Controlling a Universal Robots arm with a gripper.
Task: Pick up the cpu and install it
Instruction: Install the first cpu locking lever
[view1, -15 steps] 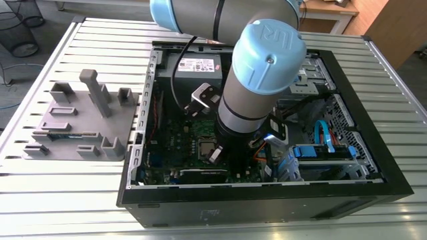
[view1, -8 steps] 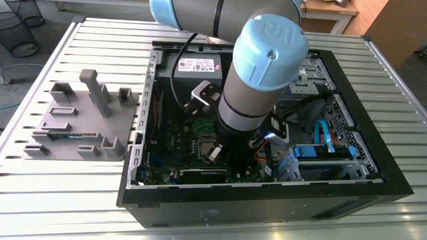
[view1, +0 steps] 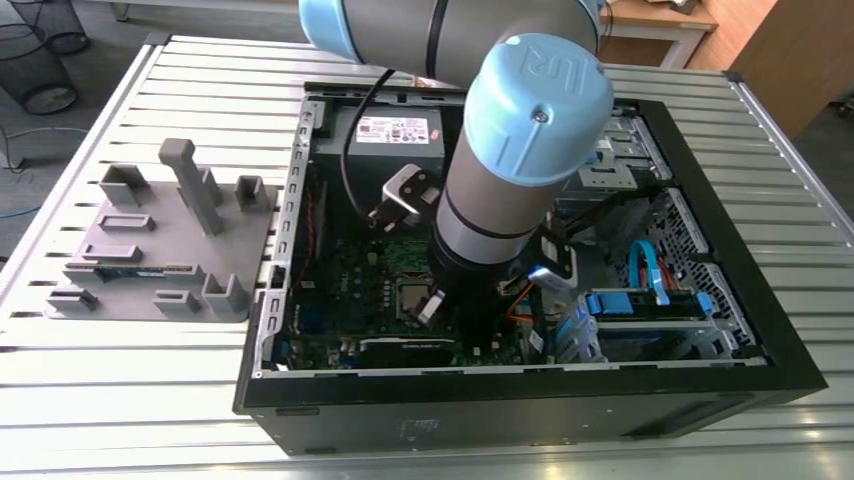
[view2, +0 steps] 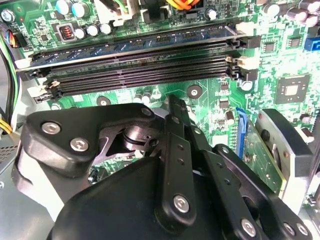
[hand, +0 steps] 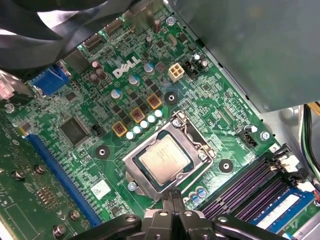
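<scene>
Silvery cpu (hand: 164, 159) in socket (hand: 200, 151), first wrist view; gripper (hand: 176, 196) clenched empty beside it. Exterior view adds grey tray (view1: 160, 240) on desk (view1: 200, 70).

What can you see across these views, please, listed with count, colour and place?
cpu: one, silvery, lying in the metal-framed socket.
circuit board: one, green, inside the case.
memory slots: several, black, side by side on the board.
computer case: one, black, lying open on the table.
block tray: one, grey, to the exterior view's left of the case.
table: one, pale slatted metal, under everything.
arm: one, grey with light blue caps, reaching into the case.
hand: one, black, shut and empty, near the socket's edge.
</scene>
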